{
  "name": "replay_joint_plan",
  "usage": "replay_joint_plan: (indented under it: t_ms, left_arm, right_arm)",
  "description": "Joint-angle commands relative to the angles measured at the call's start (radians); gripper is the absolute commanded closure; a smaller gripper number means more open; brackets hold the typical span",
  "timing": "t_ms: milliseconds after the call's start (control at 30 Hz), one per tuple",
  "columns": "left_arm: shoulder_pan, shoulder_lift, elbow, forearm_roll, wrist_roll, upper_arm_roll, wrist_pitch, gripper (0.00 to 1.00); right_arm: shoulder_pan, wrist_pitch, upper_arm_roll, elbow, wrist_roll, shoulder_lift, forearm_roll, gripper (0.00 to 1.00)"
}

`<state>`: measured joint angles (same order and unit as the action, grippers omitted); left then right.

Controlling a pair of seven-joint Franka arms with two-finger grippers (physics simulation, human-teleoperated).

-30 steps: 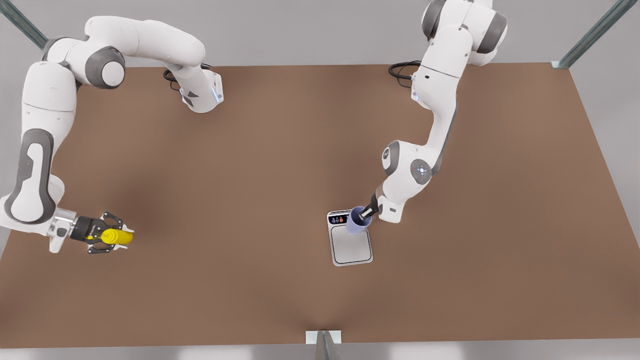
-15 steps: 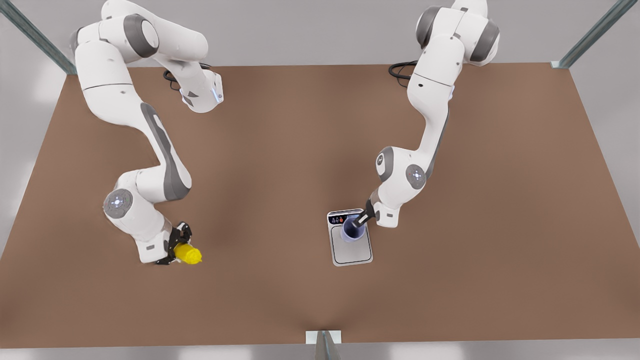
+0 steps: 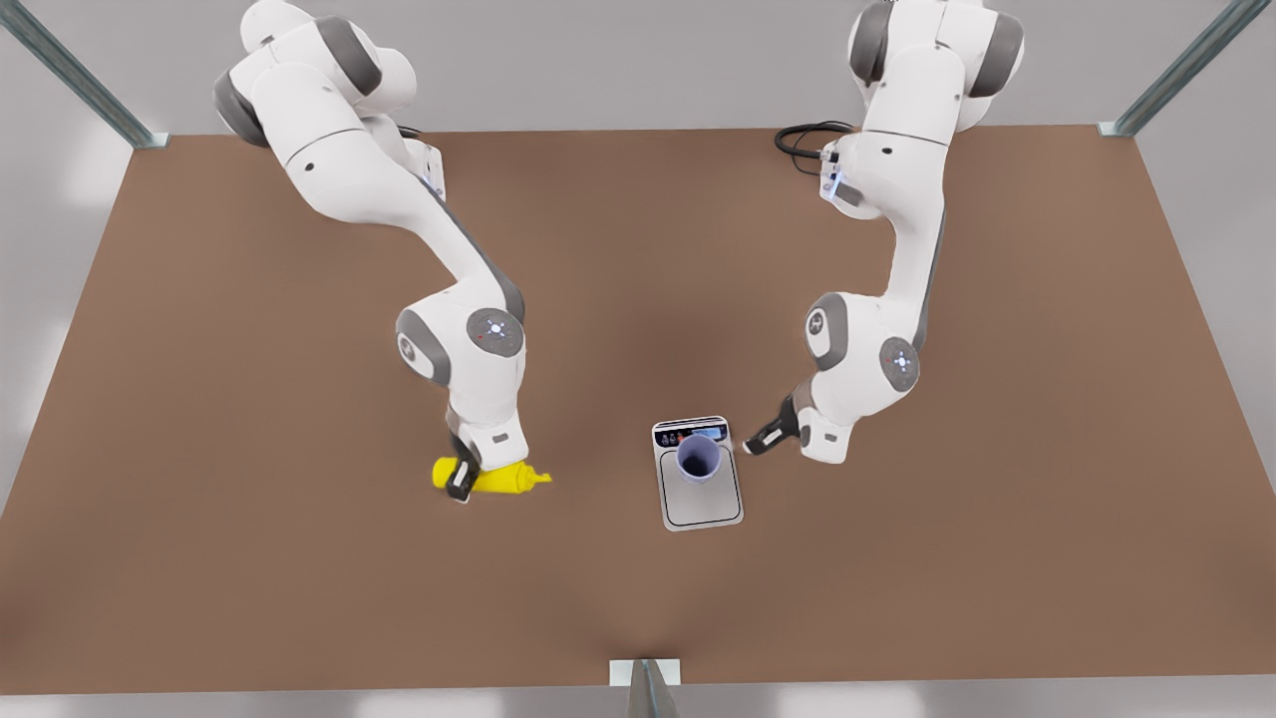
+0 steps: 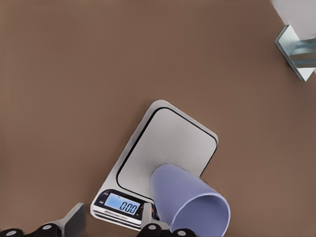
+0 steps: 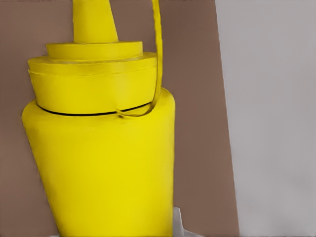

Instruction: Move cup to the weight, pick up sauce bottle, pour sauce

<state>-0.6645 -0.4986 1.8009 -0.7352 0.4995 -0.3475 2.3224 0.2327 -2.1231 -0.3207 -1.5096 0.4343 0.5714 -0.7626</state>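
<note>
Bottle held on the left, cup on the scale.
We see the right gripper (image 3: 461,486) clamped on the bottle (image 3: 498,480), which lies sideways with its nozzle toward the scale (image 3: 702,503). The cup (image 3: 698,460) stands upright on the scale's plate near the display. Just right of it, the left gripper (image 3: 761,442) hangs with parted fingers, holding nothing.
</note>
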Motion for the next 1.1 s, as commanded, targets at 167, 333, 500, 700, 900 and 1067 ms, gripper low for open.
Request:
replay_joint_plan:
  t_ms: [167, 333, 500, 700, 900, 1067]
  left_arm:
    - [0.0, 0.067, -0.003, 0.085, -0.332, -0.343, -0.288, 0.0]
    - [0.396, 0.336, -0.003, 0.507, -0.423, -0.045, -0.351, 0.0]
    - [0.575, 0.391, -0.192, 0.596, -0.414, 0.251, -0.656, 0.0]
    - [0.655, 0.333, -0.321, 0.7, -0.43, 0.311, -0.721, 0.0]
    - [0.641, 0.322, -0.364, 0.7, -0.43, 0.32, -0.684, 0.0]
    - [0.64, 0.313, -0.402, 0.701, -0.432, 0.321, -0.67, 0.0]
  right_arm:
    - [0.094, 0.112, 0.005, 0.029, -0.077, 0.031, -0.129, 0.44]
    - [0.203, 0.164, 0.005, 0.173, -0.092, 0.151, -0.224, 0.44]
    - [0.267, 0.166, 0.003, 0.173, -0.201, 0.151, -0.264, 0.44]
    - [0.286, -0.031, 0.005, 0.342, -0.184, 0.311, -0.365, 0.44]
    - [0.303, -0.04, 0.006, 0.388, 0.017, 0.34, -0.445, 0.44]
    - [0.336, -0.032, 0.022, 0.388, 0.083, 0.354, -0.494, 0.44]
